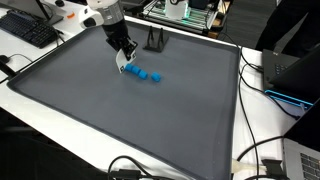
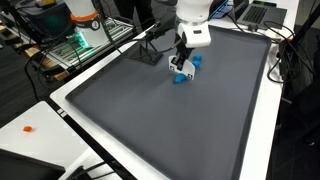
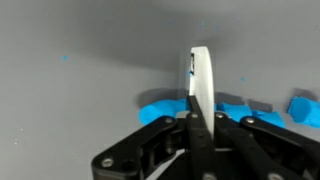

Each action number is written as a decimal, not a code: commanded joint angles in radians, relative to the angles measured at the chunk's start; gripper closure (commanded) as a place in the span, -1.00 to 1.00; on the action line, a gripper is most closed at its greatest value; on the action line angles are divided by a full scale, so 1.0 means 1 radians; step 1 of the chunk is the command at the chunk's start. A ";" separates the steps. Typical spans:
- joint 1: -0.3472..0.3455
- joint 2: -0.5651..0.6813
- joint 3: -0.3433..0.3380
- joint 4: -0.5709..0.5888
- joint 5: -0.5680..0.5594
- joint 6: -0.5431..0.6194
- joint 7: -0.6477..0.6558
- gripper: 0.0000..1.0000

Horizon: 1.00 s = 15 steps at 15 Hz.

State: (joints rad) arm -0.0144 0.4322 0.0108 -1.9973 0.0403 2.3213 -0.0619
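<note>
4 blue blocks (image 1: 142,73), 1 pincer (image 1: 125,66)

Gripper (image 1: 122,64) beside blue blocks (image 1: 144,74) on grey mat (image 1: 130,120)

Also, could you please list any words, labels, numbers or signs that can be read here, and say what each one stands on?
No text can be read in any view.
On the keyboard, the key legends are too small to read.
On the blue blocks and the mat, no markings show.
</note>
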 commanded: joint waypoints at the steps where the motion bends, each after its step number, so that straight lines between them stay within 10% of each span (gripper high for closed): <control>1: 0.001 0.027 0.014 -0.027 0.005 0.032 -0.017 0.98; 15: -0.002 0.018 0.028 -0.012 0.040 -0.010 -0.017 0.98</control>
State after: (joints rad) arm -0.0176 0.4466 0.0324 -1.9986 0.0720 2.3234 -0.0768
